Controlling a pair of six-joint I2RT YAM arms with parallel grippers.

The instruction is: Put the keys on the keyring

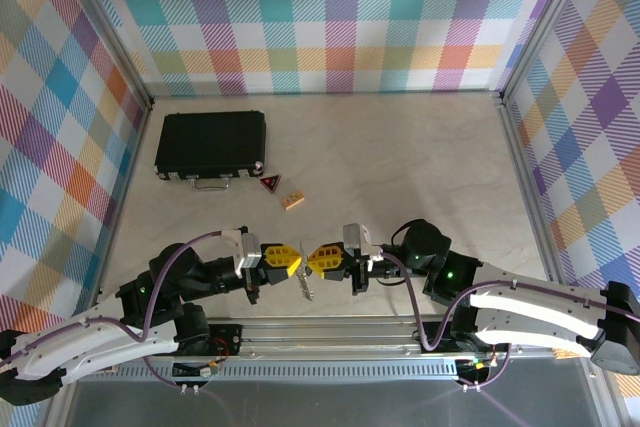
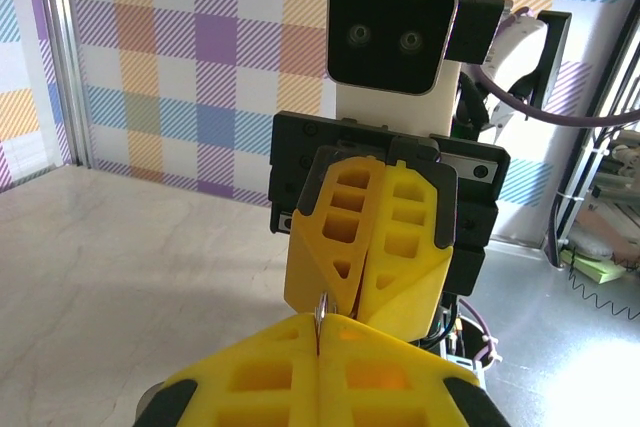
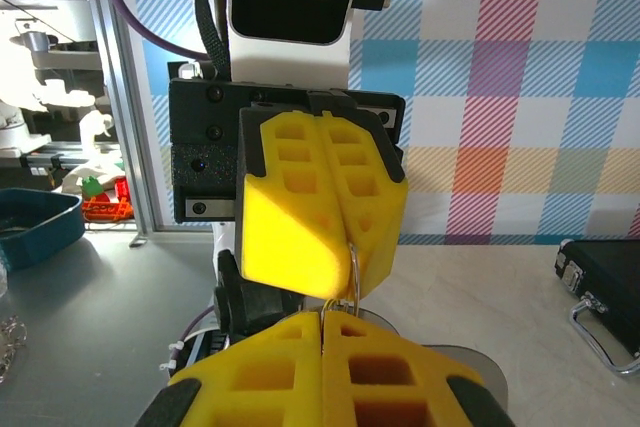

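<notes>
Bright, even light; soft shadows; slightly blurred near foreground.

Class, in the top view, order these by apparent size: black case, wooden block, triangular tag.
1. black case, clearly largest.
2. wooden block and triangular tag: about alike, so not ranked.

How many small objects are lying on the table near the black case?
2: a red-and-black triangular tag beside the black case, a tan wooden block right of the tag.

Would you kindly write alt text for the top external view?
The left gripper and right gripper, yellow-fingered, meet tip to tip, shut on silver metal keys at the front of the pale table. Behind: a black case, red-and-black triangular tag, tan wooden block.
</notes>
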